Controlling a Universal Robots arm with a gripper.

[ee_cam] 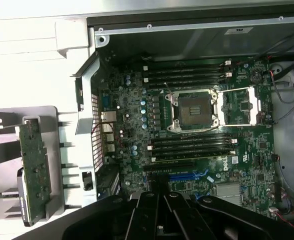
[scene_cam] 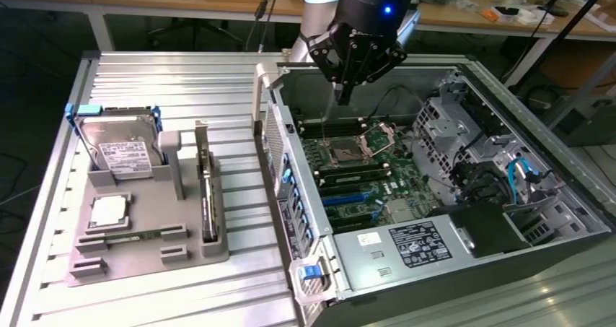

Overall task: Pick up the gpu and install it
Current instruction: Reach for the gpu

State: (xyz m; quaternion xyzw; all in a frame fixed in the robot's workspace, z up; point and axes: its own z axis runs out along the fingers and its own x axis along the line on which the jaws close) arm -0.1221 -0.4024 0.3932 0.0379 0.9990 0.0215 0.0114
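The gpu stands edge-on in a slot of the grey holder on the table, at the exterior view's left of the open computer case. In the wrist view the gpu shows as a greenish circuit card in the same holder. My gripper hangs above the far end of the case, over the motherboard, well away from the gpu. Its fingers are shut together with nothing between them, above the board's memory slots.
A silver hard drive leans in a blue-clipped cradle at the holder's far end, with a processor and a memory stick lying nearer. The case's side wall stands between holder and motherboard. Cables and drive cages fill the case's right.
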